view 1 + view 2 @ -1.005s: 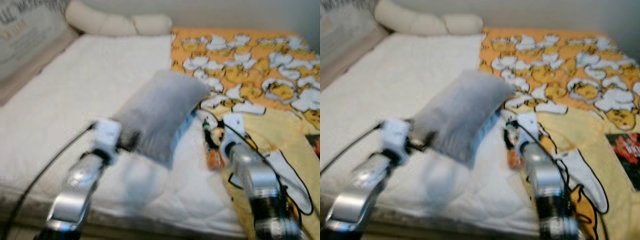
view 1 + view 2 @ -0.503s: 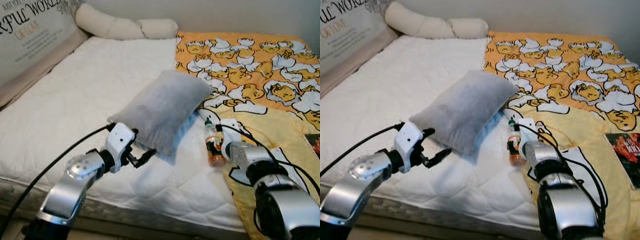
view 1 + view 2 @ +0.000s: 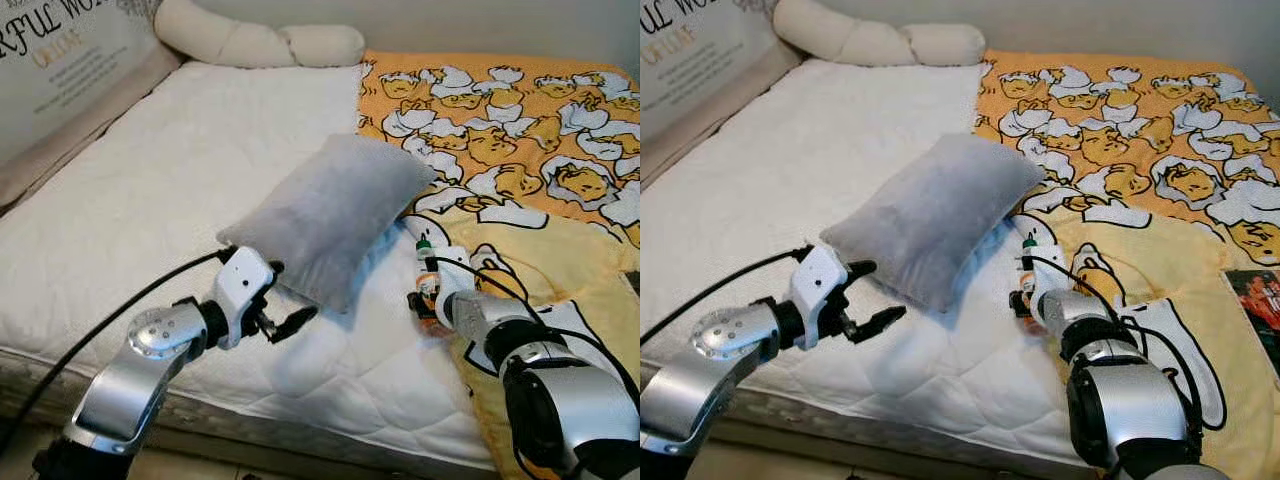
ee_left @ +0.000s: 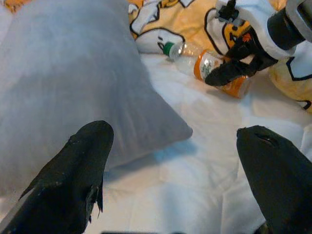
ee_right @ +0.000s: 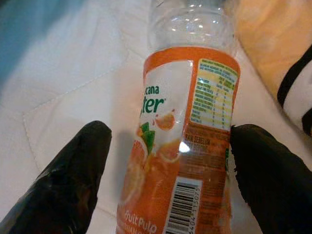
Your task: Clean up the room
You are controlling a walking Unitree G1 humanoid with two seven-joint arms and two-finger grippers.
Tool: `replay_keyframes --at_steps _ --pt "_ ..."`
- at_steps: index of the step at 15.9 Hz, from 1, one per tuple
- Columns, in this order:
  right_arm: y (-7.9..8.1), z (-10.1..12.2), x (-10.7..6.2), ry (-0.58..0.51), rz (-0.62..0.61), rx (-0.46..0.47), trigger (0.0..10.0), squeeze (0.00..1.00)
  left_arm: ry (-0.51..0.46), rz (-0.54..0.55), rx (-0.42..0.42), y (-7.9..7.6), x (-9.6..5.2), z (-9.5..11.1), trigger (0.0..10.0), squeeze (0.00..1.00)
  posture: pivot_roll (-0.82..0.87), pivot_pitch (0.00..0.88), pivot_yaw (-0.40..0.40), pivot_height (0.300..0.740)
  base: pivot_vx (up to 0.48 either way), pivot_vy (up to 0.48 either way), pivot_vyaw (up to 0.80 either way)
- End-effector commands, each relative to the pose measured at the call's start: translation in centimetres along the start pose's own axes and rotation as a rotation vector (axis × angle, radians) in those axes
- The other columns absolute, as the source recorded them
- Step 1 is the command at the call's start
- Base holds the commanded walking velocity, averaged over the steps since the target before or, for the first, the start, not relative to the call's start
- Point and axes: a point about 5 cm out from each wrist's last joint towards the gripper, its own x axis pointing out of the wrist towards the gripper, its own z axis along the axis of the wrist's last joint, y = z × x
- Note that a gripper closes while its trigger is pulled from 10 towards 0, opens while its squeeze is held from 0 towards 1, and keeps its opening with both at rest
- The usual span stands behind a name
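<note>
A clear bottle with an orange label [image 3: 427,283] lies on the white mattress [image 3: 180,180], at the edge of the yellow blanket. My right gripper [image 5: 173,127] is open, with one black finger on each side of the bottle's labelled lower half. Its right finger [image 5: 273,175] is against the label, while the left one stands slightly off. A grey pillow [image 3: 330,205] lies tilted in the middle of the bed. My left gripper [image 3: 285,295] hovers open just off the pillow's near corner [image 4: 170,131], holding nothing.
An orange and yellow cartoon-print blanket [image 3: 520,130] covers the bed's right half. A long cream bolster [image 3: 260,42] lies at the head. A lettered panel [image 3: 50,60] runs along the left side. A dark book [image 3: 1260,300] lies at the right edge. The mattress front edge [image 3: 330,440] is near.
The blurred picture has settled and the view has shifted a little. My right gripper has closed in on the bottle and now straddles it. The left gripper stays by the pillow's corner.
</note>
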Motion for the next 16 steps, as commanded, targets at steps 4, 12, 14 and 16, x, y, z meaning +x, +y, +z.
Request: replay_keyframes --at_steps 4,12,14,16 --pt "0.5 -1.1 0.2 0.046 -0.02 -0.006 0.0 0.0 -0.013 -0.031 -0.017 -0.5 -0.3 0.5 10.0 0.0 -0.01 0.078 0.042 0.74 0.0 0.0 0.0" --pt "0.1 -1.9 0.4 0.05 -0.059 0.02 0.0 0.0 0.034 0.013 -0.05 -0.1 -0.6 -0.2 10.0 0.0 -0.02 0.072 0.034 0.74 0.0 0.0 0.0" --pt "-0.2 -0.8 0.2 -0.025 -0.052 0.064 0.0 0.0 0.038 0.054 -0.02 0.2 -0.5 -0.1 10.0 0.0 -0.04 0.03 0.033 0.74 0.0 0.0 0.0" --pt "-0.8 1.6 -0.3 -0.171 -0.019 0.141 0.0 0.0 0.017 0.127 -0.024 0.5 -0.7 0.1 10.0 0.0 -0.07 0.0 0.044 0.74 0.0 0.0 0.0"
